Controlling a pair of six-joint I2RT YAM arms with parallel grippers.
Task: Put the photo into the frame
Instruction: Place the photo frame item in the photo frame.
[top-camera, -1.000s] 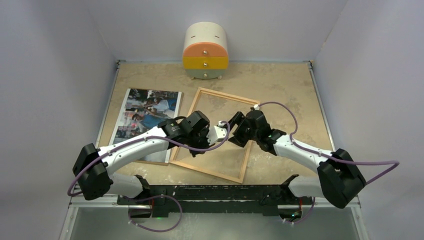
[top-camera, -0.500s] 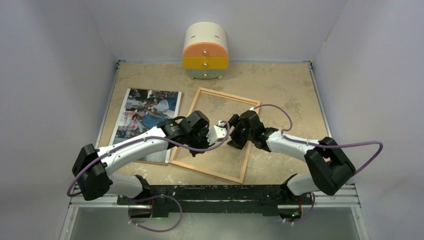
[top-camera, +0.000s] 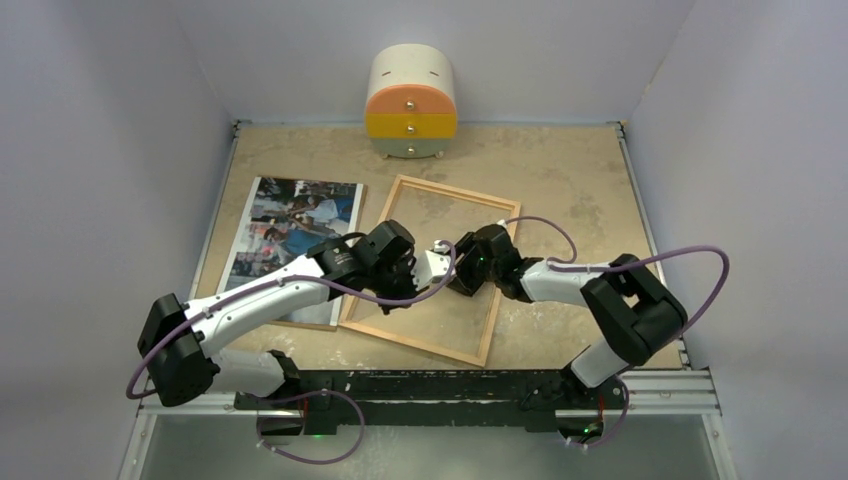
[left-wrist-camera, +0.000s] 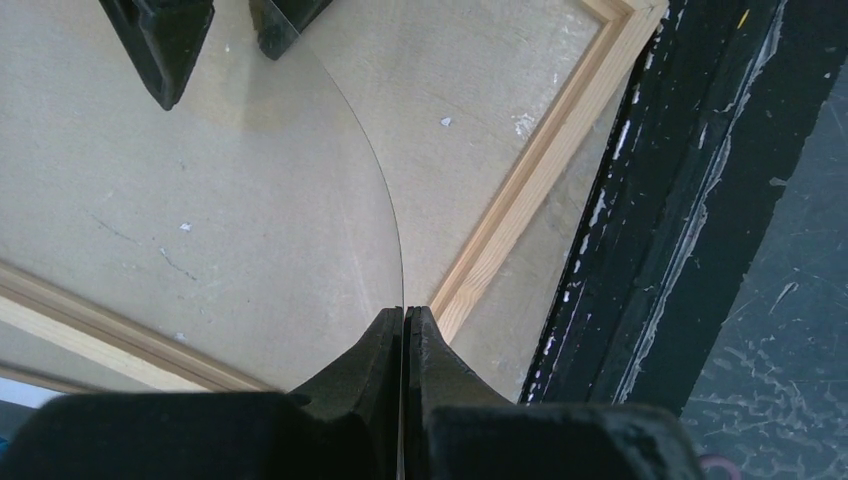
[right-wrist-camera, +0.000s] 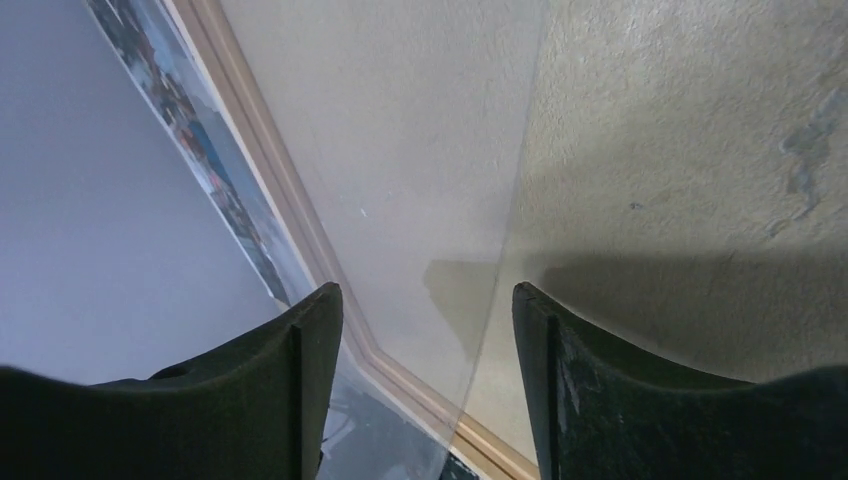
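The photo (top-camera: 295, 225) lies flat at the left of the table on a brown backing board (top-camera: 302, 322). The light wood frame (top-camera: 460, 193) lies beside it in the middle. My left gripper (top-camera: 422, 270) is over the frame's inside, shut on the edge of a clear pane (left-wrist-camera: 250, 200) that curves upward away from it; the frame's border (left-wrist-camera: 540, 170) shows below. My right gripper (top-camera: 462, 268) faces it, open, with the pane's edge (right-wrist-camera: 400, 150) between its jaws without touching. The frame border (right-wrist-camera: 275, 180) and a strip of photo (right-wrist-camera: 200, 160) show there.
A round cream, orange and yellow drawer cabinet (top-camera: 411, 105) stands at the back centre. A black rail (top-camera: 420, 385) runs along the near edge and shows in the left wrist view (left-wrist-camera: 700, 200). Grey walls enclose the table on three sides.
The right arm has folded in and its gripper has slid a little left, closer to the left gripper. The left gripper keeps its hold on the pane, hardly moved.
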